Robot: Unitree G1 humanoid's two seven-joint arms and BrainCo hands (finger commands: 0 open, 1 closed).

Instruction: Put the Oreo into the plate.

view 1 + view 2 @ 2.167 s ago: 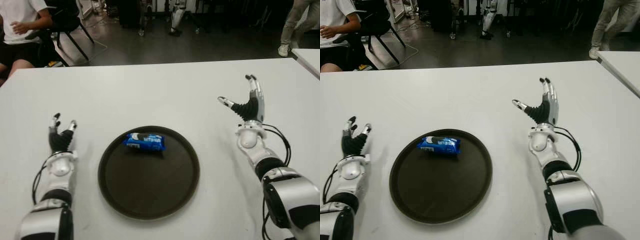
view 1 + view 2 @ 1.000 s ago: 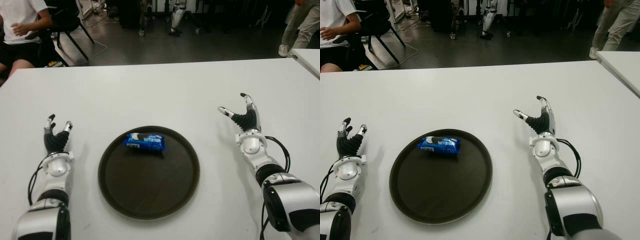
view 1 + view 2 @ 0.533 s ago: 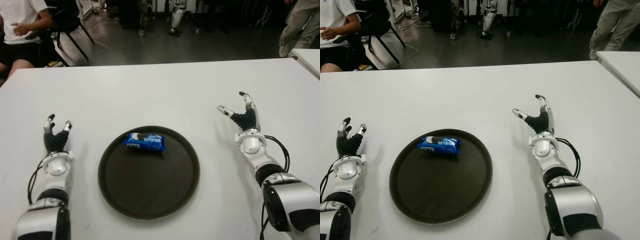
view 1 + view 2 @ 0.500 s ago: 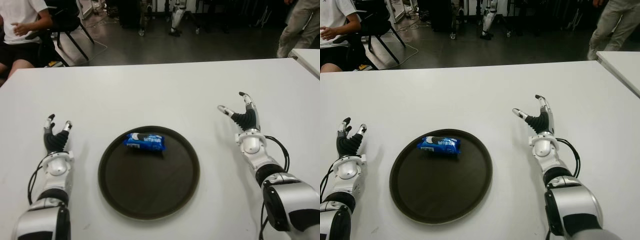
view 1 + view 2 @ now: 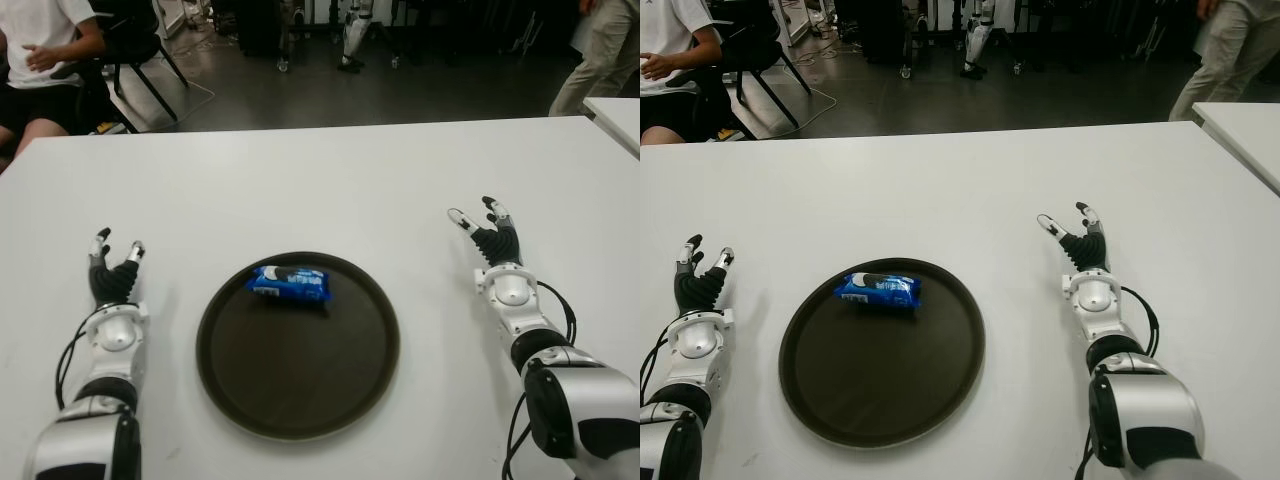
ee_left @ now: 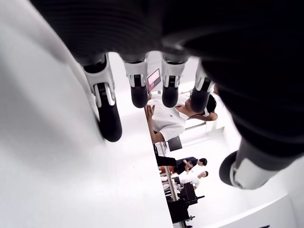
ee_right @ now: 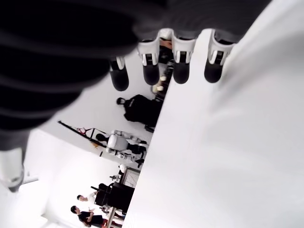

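The blue Oreo pack [image 5: 289, 284] lies flat inside the dark round plate [image 5: 298, 390], in the plate's far part and slightly toward the robot's left, its long side running roughly across the view. The plate sits on the white counter [image 5: 320, 180], about midway between the two arms. Neither hand touches the pack or the plate. The left robot hand [image 5: 112, 277] shows to the left of the plate, well apart from it, with its fingers extended and relaxed, holding nothing; its wrist view shows the fingertips [image 6: 110, 124] against the bare counter and the room beyond. The right robot hand [image 5: 490, 237] shows to the right of the plate, a little farther from the robot than the left one, fingers likewise spread and empty, thumb angled toward the plate. Beyond the counter's far edge, a seated person [image 5: 40, 60] in a white shirt is at the far left, and another person's leg [image 5: 590, 60] shows at the far right.
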